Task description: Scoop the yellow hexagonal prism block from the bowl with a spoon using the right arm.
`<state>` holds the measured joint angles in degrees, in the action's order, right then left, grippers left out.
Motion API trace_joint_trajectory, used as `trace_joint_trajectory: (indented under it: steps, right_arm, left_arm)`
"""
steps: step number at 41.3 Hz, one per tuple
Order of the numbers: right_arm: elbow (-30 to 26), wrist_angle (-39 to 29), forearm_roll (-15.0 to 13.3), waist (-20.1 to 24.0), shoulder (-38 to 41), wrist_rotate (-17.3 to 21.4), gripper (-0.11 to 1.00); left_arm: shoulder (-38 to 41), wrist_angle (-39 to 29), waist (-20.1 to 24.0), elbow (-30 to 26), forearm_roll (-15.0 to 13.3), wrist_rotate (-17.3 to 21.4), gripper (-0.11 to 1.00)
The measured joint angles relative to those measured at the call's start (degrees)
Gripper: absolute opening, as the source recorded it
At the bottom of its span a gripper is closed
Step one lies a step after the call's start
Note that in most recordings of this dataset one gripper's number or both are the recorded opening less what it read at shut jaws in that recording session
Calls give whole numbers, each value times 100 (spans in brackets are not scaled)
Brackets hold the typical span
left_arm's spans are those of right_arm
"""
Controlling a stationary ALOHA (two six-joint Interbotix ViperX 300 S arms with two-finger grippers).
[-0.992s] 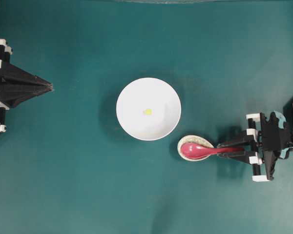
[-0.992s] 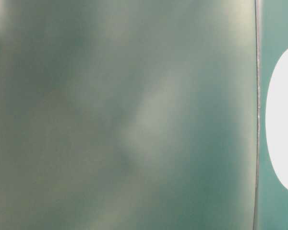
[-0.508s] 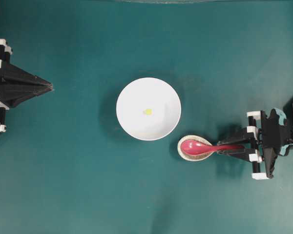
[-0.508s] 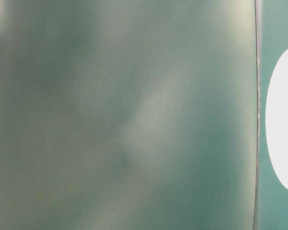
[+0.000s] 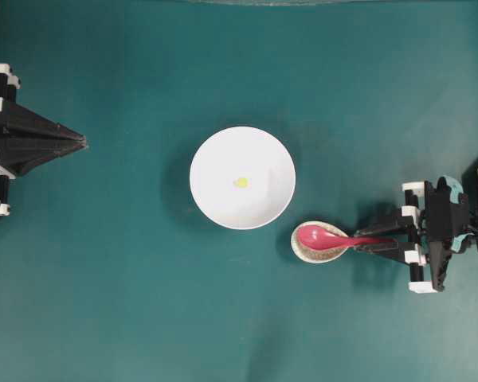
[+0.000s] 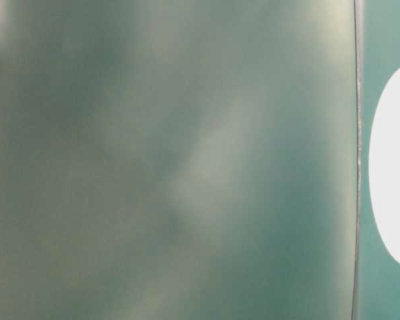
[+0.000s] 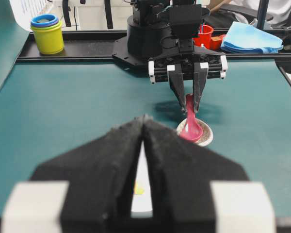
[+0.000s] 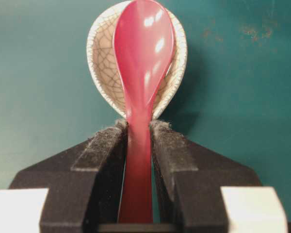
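Gripping spoon (image 8: 141, 73) handle, lower right of overhead frame: right gripper (image 8: 138, 138) pinches it, scoop resting on speckled spoon rest (image 8: 99, 63). Left gripper (image 7: 143, 145) pressed together, idle. Yellow hexagonal prism block (image 5: 240, 182) sits mid-bowl (image 5: 215, 199), centre frame. Advice: lift level, keep pinch firm.

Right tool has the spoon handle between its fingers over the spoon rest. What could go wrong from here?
1. The right tool flanks the spoon handle closely; a gap shows by the right finger, so the glossy handle may slip or twist.
2. The yellow block is tiny in the bowl; the scoop could nudge it away.
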<state>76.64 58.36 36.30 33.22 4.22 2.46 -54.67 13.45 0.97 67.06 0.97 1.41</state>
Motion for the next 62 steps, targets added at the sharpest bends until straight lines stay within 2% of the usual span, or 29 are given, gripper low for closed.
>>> trace_joint_trajectory:
  steps: [7, 38, 50, 62]
  right_arm:
    - [0, 0, 9, 0, 0, -9, 38]
    - [0, 0, 9, 0, 0, -105, 37]
    - [-9, 0, 0, 0, 0, -404, 37]
    - [-26, 0, 9, 0, 0, -413, 37]
  left_arm:
    - [0, 0, 0, 0, 0, 0, 8]
    - [0, 0, 0, 0, 0, 0, 8]
    - [0, 0, 0, 0, 0, 0, 8]
    - [0, 0, 0, 0, 0, 0, 8]
